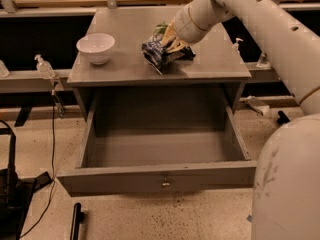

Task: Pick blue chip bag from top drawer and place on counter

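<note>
Smooth grey counter (210, 59); crumpled blue chip bag (156, 54); tool (172, 40) touching it.

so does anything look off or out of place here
Only the top drawer, standing wide open. The blue chip bag lies crumpled on the counter under the gripper; the bowl sits upright.

The arm (270, 29) is a thick off-white tube with small dark holes and a thin tan band. Its yellowish gripper (172, 40) sits over the counter (125, 59), and the rounded base (290, 184) shows grey scuffs.
</note>
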You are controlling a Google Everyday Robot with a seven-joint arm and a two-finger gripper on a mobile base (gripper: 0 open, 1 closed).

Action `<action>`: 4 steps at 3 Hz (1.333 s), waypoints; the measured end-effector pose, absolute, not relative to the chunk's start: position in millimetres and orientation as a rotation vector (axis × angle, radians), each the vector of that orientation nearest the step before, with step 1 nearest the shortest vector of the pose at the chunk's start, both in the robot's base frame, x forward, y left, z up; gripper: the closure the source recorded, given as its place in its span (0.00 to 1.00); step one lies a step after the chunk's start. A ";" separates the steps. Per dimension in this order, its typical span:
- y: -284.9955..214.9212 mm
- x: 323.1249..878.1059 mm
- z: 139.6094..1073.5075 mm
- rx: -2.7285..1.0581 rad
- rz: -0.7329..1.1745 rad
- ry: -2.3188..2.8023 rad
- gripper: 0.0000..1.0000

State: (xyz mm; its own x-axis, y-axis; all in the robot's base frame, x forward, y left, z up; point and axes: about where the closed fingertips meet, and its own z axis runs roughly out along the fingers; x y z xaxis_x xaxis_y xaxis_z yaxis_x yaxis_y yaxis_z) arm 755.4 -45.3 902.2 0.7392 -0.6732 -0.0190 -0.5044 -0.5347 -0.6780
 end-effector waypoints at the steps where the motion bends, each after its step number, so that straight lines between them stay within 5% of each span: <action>1: -44.3 764.5 899.0 -2.279 -0.440 0.845 1.00; 4: -38.6 766.3 889.9 -2.287 -0.428 0.842 0.36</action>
